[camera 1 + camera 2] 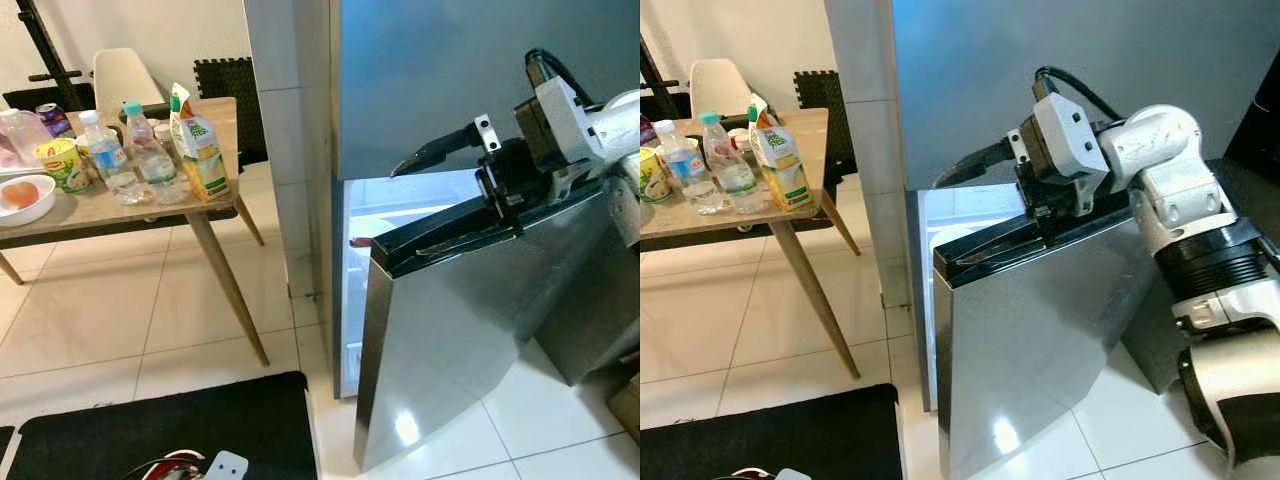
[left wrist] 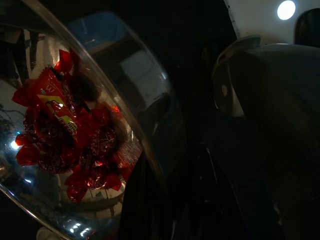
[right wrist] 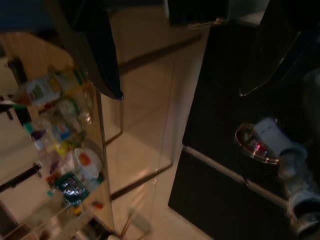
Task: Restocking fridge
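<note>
At the top edge of the half-open fridge door (image 1: 1040, 330) sits the right gripper (image 1: 440, 152), its upper finger jutting over the lit opening while the hand bears on the door's black upper rim; the fingers are spread. The door stands ajar below the closed upper door (image 1: 480, 70), and a strip of bright interior shows between it and the cabinet.

The door is a stiff, heavy steel slab with a smooth, likely slippery face, so the rim at its free corner looks the sounder place to pull or push from.

Stock waits close together on the wooden surface (image 1: 215, 115) to the robot's left. A juice carton (image 1: 200, 145) stands near the right edge, light and rigid enough to take around its middle. Just beside it are two water bottles (image 1: 135, 155), thin-walled and probably easy to crush, best held at the body. Further toward the left edge stand a yellow tub (image 1: 62, 162) and a white bowl (image 1: 25, 198) holding something orange.

The left wrist view is dark; it shows a shiny bowl (image 2: 125, 130) with red-wrapped sweets (image 2: 65, 135) inside. The left fingers' state cannot be told.
</note>
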Controlling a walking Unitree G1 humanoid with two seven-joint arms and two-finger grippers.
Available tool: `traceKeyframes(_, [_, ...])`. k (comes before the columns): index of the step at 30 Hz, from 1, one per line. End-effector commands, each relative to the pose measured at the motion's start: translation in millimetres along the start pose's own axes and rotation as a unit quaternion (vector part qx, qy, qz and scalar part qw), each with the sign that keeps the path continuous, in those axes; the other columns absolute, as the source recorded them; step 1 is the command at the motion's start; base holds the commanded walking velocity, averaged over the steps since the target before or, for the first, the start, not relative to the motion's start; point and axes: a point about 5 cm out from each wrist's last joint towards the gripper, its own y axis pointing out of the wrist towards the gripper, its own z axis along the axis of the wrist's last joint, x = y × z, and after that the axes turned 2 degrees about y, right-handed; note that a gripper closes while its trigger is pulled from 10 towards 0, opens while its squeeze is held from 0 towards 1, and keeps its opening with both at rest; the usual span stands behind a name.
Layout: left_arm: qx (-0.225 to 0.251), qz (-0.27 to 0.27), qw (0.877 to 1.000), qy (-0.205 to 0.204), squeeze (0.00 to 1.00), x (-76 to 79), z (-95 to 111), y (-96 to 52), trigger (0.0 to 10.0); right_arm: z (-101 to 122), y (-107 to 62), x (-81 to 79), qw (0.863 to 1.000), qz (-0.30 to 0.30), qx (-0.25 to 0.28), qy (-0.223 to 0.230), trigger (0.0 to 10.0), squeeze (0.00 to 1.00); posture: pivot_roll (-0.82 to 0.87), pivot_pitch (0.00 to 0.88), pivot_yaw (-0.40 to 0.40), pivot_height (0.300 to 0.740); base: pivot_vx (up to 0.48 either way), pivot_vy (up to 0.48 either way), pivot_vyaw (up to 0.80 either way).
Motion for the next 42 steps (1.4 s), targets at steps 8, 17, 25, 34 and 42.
traceKeyframes(8, [-0.006, -0.014, 1.0, -0.005, 0.0, 8.2, -3.1, 0.7, 10.0, -6.9, 18.6, 15.4, 0.997, -0.075, -0.008, 0.001, 10.0, 0.0, -0.09, 0.0, -0.011, 0.74, 0.0, 0.0, 0.0])
traceKeyframes(17, [-0.006, -0.014, 1.0, -0.002, 0.0, 8.7, -3.4, 0.8, 10.0, -20.7, 29.6, 21.7, 0.984, -0.086, -0.144, -0.064, 0.0, 0.0, -0.08, 0.0, -0.013, 0.74, 0.0, 0.0, 0.0])
traceKeyframes(25, [-0.006, -0.014, 1.0, -0.001, 0.0, 9.1, -3.4, 0.8, 10.0, -37.6, 31.2, 18.8, 0.965, -0.073, -0.235, -0.09, 3.2, 0.0, -0.08, 0.0, -0.013, 0.74, 0.0, 0.0, 0.0])
traceKeyframes(34, [-0.005, -0.014, 1.0, -0.003, 0.0, 10.0, -2.9, 1.0, 10.0, -57.7, 35.5, 5.8, 0.949, 0.003, -0.301, -0.097, 10.0, 0.0, -0.08, 0.0, -0.02, 0.74, 0.0, 0.0, 0.0])
traceKeyframes(42, [-0.006, -0.016, 1.0, -0.006, 0.0, 9.9, -2.9, 0.9, 10.0, -67.8, 27.6, -11.7, 0.935, 0.1, -0.333, -0.072, 10.0, 0.0, -0.09, 0.0, -0.021, 0.74, 0.0, 0.0, 0.0])
